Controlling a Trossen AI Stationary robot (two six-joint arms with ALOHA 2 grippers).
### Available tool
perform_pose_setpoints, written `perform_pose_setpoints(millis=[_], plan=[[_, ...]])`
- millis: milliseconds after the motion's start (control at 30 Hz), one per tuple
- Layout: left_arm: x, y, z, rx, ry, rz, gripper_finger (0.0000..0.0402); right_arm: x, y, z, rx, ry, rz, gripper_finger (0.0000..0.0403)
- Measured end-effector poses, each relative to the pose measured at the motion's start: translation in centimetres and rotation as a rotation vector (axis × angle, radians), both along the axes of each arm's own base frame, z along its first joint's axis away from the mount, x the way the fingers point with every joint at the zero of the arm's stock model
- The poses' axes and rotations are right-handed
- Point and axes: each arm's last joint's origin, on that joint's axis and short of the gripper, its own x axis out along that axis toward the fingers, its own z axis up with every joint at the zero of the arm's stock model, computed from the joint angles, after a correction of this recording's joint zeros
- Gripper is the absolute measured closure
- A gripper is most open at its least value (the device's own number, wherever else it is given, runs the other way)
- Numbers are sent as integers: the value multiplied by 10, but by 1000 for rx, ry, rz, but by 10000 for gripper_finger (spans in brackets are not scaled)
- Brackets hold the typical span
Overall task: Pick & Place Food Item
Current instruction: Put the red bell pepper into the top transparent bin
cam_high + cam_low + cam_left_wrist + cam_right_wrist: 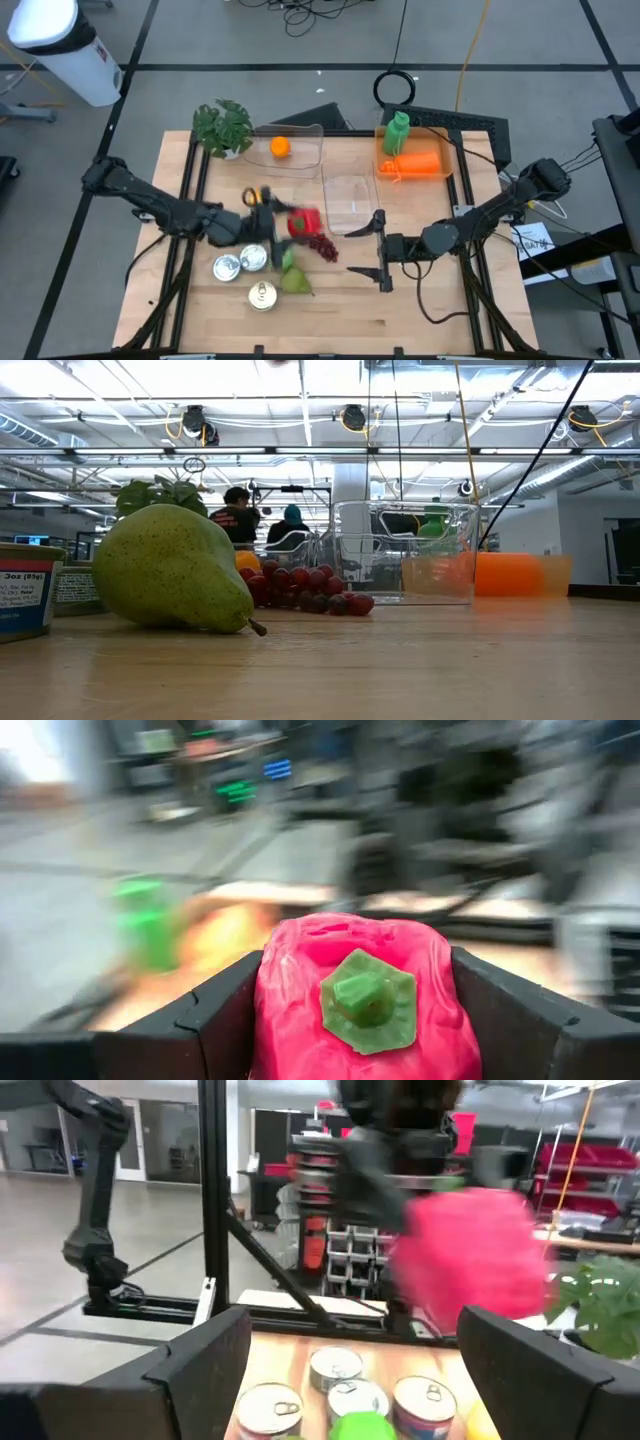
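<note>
While I am watching from overhead, the left gripper [285,225] is pinching a red plastic toy pepper with a green stem [305,223] above the middle of the wooden table [420,300], just beside the bunch of dark red grapes [322,247]. Through the left wrist camera, the pepper [360,995] is sitting between the two dark fingers [215,1010], its green hexagonal stem cap facing straight back at the lens, so I am reading its long axis as running along the gripper's reach, outward from the wrist toward the clear plastic container [350,200]. I cannot tell how it tilts against the tabletop. The right gripper [378,250] is hovering near the table's centre with its fingers spread wide and empty, facing the pepper, which is appearing as a pink blur [465,1255] in its wrist camera. Below the left gripper, a green speckled pear [293,278] is lying beside four silver-topped tins [245,272]. At table height, the pear [175,570] is lying with its stem pointing right, grapes [305,588] behind it.
</note>
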Motion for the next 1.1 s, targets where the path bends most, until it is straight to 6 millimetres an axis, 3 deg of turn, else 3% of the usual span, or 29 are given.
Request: perform_pose_setpoints(millis=[200, 467, 767, 900, 1100], plan=[[-27, 66, 5, -2, 141, 365, 123, -6, -2, 2, 10, 39, 6, 67], [-47, 171, -9, -272, 257, 579, 122, -4, -6, 2, -18, 43, -13, 71], [-10, 259, -63, -478, 254, 570, 124, -2, -9, 1, -23, 46, -26, 69], [6, 282, -95, -526, 266, 586, 121, -3, -9, 1, -28, 46, -25, 69], [21, 302, -126, -593, 231, 557, 125, -2, -11, 1, -62, 44, -33, 69]])
